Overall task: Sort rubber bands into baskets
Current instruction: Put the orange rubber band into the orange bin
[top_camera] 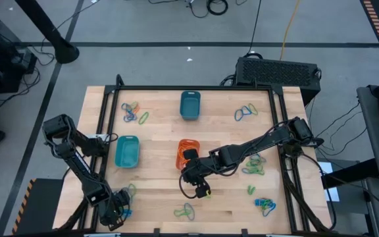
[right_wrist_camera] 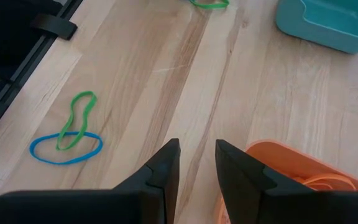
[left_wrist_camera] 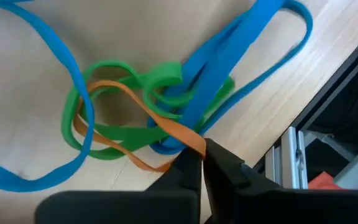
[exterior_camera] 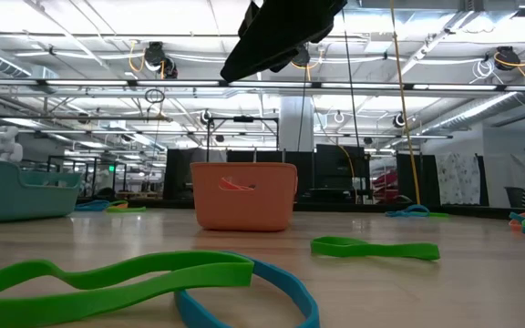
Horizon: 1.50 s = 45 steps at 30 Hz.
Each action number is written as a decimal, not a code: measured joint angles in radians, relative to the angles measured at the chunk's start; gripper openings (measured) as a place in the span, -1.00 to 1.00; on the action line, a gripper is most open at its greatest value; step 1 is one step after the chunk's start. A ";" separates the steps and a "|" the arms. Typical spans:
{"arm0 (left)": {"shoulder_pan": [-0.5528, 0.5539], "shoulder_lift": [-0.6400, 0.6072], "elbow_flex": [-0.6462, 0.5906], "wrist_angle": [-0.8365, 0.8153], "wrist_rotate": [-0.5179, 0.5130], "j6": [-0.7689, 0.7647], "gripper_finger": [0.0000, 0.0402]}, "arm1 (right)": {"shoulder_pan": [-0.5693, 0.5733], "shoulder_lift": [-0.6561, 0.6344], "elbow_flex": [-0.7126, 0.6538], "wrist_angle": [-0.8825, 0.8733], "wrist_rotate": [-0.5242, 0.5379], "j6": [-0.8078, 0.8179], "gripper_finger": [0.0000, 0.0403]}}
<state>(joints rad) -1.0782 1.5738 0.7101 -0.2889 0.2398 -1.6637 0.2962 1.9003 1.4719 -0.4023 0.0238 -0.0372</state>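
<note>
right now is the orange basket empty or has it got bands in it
Not empty: the right wrist view shows orange rubber bands lying inside the orange basket.

The left arm reaches from its base at the left edge of the light wooden table (top_camera: pixel 156 197) down to the table's near-left corner, its links folded in a zigzag. The left gripper (left_wrist_camera: pixel 202 163) is down low at that corner, its two dark fingers (left_wrist_camera: pixel 185 177) pressed together, tips meeting on an orange rubber band (left_wrist_camera: pixel 160 124) in a tangle of loops. The right arm stretches from the table's right edge across to its middle, elbow bent, wrist angled downward. The right gripper (right_wrist_camera: pixel 196 155) hangs above the wood near the table's centre, its fingers (right_wrist_camera: pixel 166 165) parted by a narrow gap, nothing between them.
</note>
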 joint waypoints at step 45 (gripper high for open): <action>0.198 -0.259 0.169 -0.135 -0.656 1.022 -1.00 | 0.022 0.202 0.000 0.744 -0.003 -0.323 -0.06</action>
<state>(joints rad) -0.8798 1.3148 0.8791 -0.4242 -0.4165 -0.6413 0.3183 2.1021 1.4715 0.3422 0.0204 -0.3607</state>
